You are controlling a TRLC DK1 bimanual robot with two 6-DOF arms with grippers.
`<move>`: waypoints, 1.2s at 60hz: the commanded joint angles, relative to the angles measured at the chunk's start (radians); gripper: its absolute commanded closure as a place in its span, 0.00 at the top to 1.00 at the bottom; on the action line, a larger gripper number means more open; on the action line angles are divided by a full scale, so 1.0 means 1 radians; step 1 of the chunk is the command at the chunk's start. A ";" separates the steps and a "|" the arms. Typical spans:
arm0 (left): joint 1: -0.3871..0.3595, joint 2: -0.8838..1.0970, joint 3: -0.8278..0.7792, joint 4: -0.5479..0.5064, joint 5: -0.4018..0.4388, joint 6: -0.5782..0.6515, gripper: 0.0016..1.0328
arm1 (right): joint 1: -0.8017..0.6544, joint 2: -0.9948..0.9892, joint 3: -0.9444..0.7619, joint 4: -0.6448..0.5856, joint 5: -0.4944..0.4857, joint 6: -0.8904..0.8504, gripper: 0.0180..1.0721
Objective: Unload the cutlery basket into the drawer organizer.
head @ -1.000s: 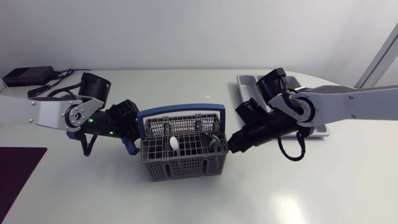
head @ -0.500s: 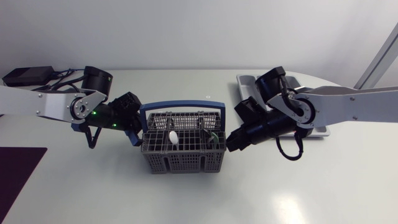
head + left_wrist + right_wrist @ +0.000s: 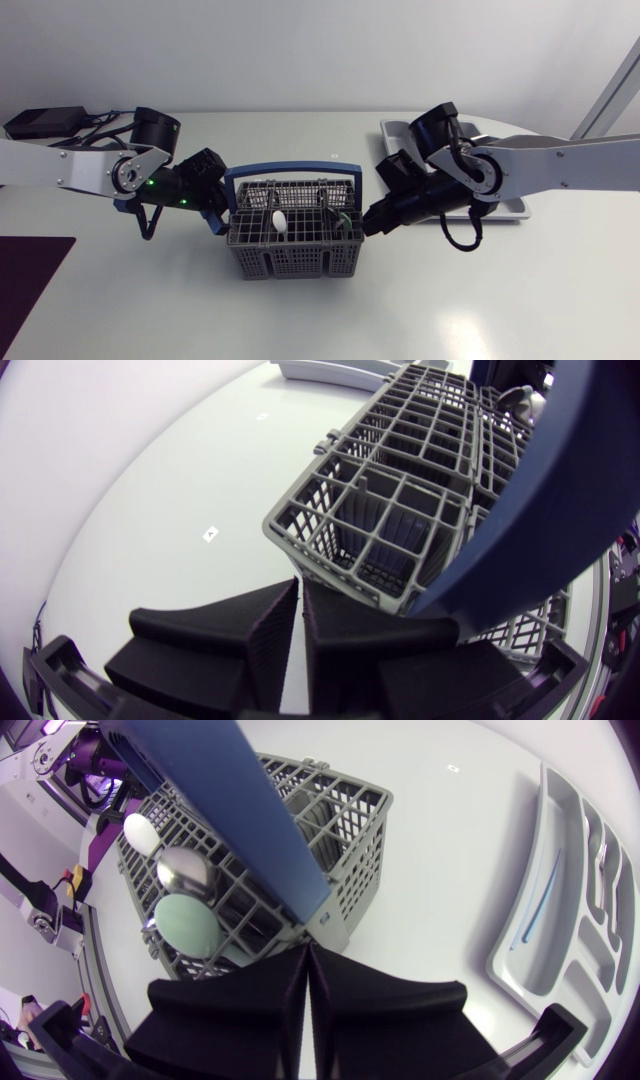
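Your left gripper (image 3: 300, 622) holds the basket's left end and right gripper (image 3: 308, 985) is clenched empty. The cutlery basket (image 3: 292, 262) sits just ahead of each (spoons (image 3: 185, 872) inside), with the drawer organizer (image 3: 565, 960) beside the right one.

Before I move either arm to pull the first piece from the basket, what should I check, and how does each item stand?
1. Left gripper jaws open for a pick: not ok, nearly shut, holding the basket's left end.
2. Right gripper jaws open: not ok, shut and empty.
3. Cutlery to grab: ok, white spoon, silver spoon and green spoon stand bowl-up.
4. Handle out of the way: not ok, raised across the basket.
5. Drawer organizer has free compartments: ok.
6. Basket braced: ok, held by the left gripper.
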 commanded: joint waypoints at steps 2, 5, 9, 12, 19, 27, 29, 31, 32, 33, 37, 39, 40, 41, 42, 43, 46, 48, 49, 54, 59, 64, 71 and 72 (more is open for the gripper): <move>-0.029 0.027 0.050 0.008 0.027 -0.030 0.21 | 0.001 0.039 0.039 0.023 -0.002 0.026 0.06; -0.032 0.034 0.058 0.008 0.026 -0.036 0.21 | 0.000 0.049 0.039 0.032 0.005 0.024 0.06; -0.027 0.032 0.056 0.007 0.026 -0.039 0.23 | -0.014 0.051 0.030 0.035 0.005 0.024 0.07; -0.013 0.021 0.047 0.002 0.026 -0.039 0.31 | -0.023 0.035 0.012 0.037 0.010 0.019 0.08; 0.040 -0.066 0.007 -0.032 0.027 -0.039 0.58 | -0.053 -0.041 -0.037 0.033 0.015 0.001 0.30; 0.119 -0.229 -0.051 -0.078 0.033 -0.039 0.86 | -0.089 -0.178 -0.088 0.004 0.013 -0.031 0.67; 0.138 -0.272 -0.059 -0.107 0.052 -0.039 0.87 | -0.097 -0.215 -0.094 -0.016 0.013 -0.039 0.72; 0.155 -0.310 -0.064 -0.131 0.072 -0.039 0.87 | -0.100 -0.245 -0.102 -0.029 0.013 -0.040 0.75; 0.163 -0.333 -0.068 -0.148 0.084 -0.039 0.87 | -0.103 -0.265 -0.108 -0.036 0.012 -0.042 0.77; 0.169 -0.359 -0.070 -0.167 0.093 -0.041 0.87 | -0.106 -0.281 -0.114 -0.043 0.010 -0.042 0.78; 0.178 -0.456 -0.076 -0.243 0.125 -0.060 0.88 | -0.118 -0.337 -0.133 -0.074 -0.002 -0.051 0.78; 0.171 -0.506 -0.077 -0.291 0.141 -0.073 0.88 | -0.122 -0.362 -0.145 -0.091 -0.011 -0.060 0.78; 0.168 -0.528 -0.079 -0.312 0.147 -0.074 0.88 | -0.123 -0.371 -0.149 -0.097 -0.013 -0.062 0.78; 0.158 -0.549 -0.085 -0.329 0.151 -0.074 0.88 | -0.123 -0.380 -0.154 -0.102 -0.016 -0.065 0.78; 0.140 -0.577 -0.091 -0.349 0.153 -0.079 0.88 | -0.123 -0.388 -0.160 -0.108 -0.019 -0.068 0.78; 0.126 -0.594 -0.097 -0.360 0.153 -0.082 0.88 | -0.123 -0.394 -0.166 -0.111 -0.021 -0.070 0.77; 0.071 -0.641 -0.120 -0.384 0.141 -0.099 0.88 | -0.123 -0.403 -0.182 -0.120 -0.021 -0.076 0.77; 0.049 -0.657 -0.133 -0.398 0.133 -0.103 0.88 | -0.120 -0.405 -0.192 -0.120 -0.021 -0.079 0.77; 0.039 -0.658 -0.137 -0.406 0.131 -0.103 0.88 | -0.120 -0.405 -0.197 -0.118 -0.021 -0.079 0.75; -0.013 -0.648 -0.183 -0.401 0.078 -0.100 0.87 | -0.106 -0.385 -0.206 -0.105 -0.015 -0.074 0.57; -0.012 -0.609 -0.209 -0.384 0.053 -0.097 0.80 | -0.097 -0.350 -0.202 -0.094 -0.016 -0.062 0.33; -0.023 -0.600 -0.219 -0.384 0.055 -0.110 0.65 | -0.074 -0.330 -0.203 -0.071 -0.011 -0.045 0.13; -0.119 -0.565 -0.169 -0.375 0.053 -0.218 0.49 | -0.059 -0.320 -0.202 -0.055 -0.007 -0.028 0.08; -0.132 -0.556 -0.157 -0.375 0.053 -0.237 0.48 | -0.059 -0.320 -0.202 -0.054 -0.007 -0.025 0.08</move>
